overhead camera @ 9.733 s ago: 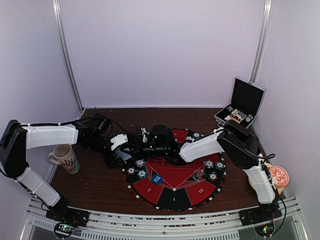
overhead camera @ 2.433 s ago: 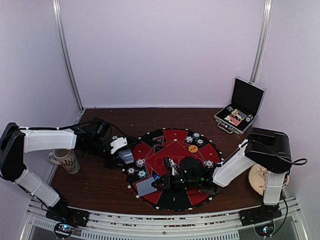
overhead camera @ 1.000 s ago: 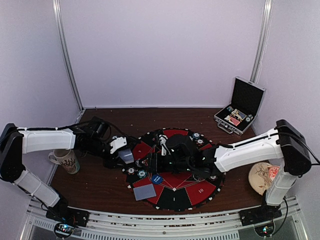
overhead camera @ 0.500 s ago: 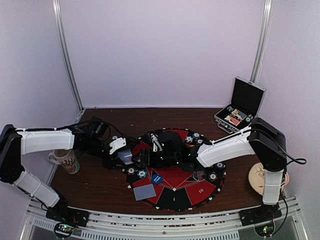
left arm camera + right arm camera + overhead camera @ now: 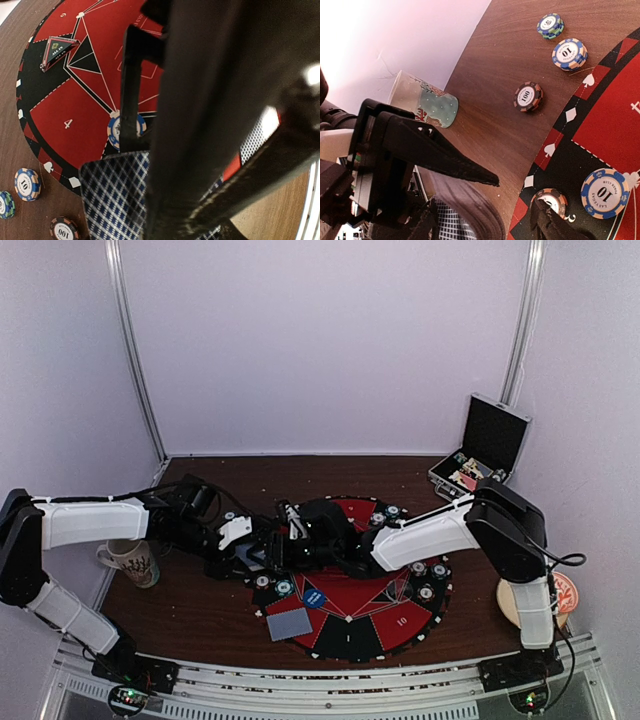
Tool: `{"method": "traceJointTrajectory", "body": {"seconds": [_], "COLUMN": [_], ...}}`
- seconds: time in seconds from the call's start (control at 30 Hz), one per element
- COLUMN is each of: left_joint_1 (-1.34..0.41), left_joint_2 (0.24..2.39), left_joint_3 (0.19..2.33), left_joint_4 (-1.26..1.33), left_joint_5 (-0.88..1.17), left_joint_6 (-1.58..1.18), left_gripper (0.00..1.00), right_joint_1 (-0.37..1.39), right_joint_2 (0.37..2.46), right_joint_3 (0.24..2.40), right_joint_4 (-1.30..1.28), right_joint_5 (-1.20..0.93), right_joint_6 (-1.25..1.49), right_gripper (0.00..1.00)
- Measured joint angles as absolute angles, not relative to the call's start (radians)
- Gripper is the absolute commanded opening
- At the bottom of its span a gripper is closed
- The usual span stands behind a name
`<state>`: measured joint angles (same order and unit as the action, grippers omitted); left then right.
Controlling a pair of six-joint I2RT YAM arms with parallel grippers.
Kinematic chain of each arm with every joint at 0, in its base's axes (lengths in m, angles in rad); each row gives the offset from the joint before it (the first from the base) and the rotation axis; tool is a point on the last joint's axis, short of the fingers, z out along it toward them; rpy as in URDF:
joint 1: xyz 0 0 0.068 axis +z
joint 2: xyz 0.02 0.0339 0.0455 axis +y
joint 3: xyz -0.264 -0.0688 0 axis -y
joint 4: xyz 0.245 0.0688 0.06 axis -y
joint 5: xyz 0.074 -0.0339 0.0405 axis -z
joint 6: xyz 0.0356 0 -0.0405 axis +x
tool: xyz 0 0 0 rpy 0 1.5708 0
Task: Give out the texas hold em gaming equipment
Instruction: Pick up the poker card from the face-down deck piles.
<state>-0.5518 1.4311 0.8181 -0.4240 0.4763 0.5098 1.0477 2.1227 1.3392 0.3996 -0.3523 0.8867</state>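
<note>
Furthest left, well out from the left end effector, a patterned mug stands on the worktop; it has no part in the game. The left end effector reaches in over the left rim of the round mat. It is closed part-way on a stack of playing cards, blue-checked backs up, and offers them like a dealer's hand. Just outside it, loose chips sit on the bare wood by the mat's edge.

The right end effector, its arm stretched clear across the mat, meets that stack nose to nose. Its fingers stand apart at the cards' edge, and I see nothing pinched between them. On the near side of the pair, a single card lies face down on the mat, with a blue button disc just beside it. Far off to the right of both, an open case sits by the wall.

To my eye this is the dealing step: one card is out and the next is about to be drawn. That calls for the right fingers to close on the top card alone. They would then slide it off the stack without dragging its neighbours and carry it to another seat segment, while the left holds the stack steady.
</note>
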Motion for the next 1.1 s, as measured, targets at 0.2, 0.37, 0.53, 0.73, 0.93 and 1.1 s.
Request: {"method": "traceJointTrajectory", "body": {"seconds": [0.2, 0.37, 0.53, 0.73, 0.93, 1.1], "left_joint_1": [-0.552, -0.552, -0.552, -0.552, -0.551, -0.551], "left_joint_2": [1.431, 1.431, 1.431, 1.431, 1.431, 1.431], "left_joint_3": [0.818, 0.818, 0.817, 0.816, 0.816, 0.816], "left_joint_4": [-0.429, -0.430, -0.428, -0.427, -0.427, -0.427], "left_joint_5": [0.480, 0.480, 0.473, 0.468, 0.466, 0.464], "left_joint_6": [0.515, 0.516, 0.516, 0.516, 0.516, 0.516], "left_gripper": [0.38, 0.38, 0.38, 0.38, 0.38, 0.38], "right_joint_1": [1.042, 1.041, 1.040, 1.039, 1.028, 1.024], "right_joint_2": [2.151, 2.157, 2.157, 2.148, 2.120, 2.107], "right_joint_3": [1.370, 1.391, 1.391, 1.377, 1.349, 1.341], "right_joint_4": [0.377, 0.345, 0.350, 0.362, 0.355, 0.348], "right_joint_5": [-0.353, -0.339, -0.342, -0.342, -0.340, -0.342], "right_joint_6": [0.886, 0.867, 0.860, 0.858, 0.843, 0.836], "right_gripper": [0.56, 0.46, 0.38, 0.34, 0.30, 0.30]}}
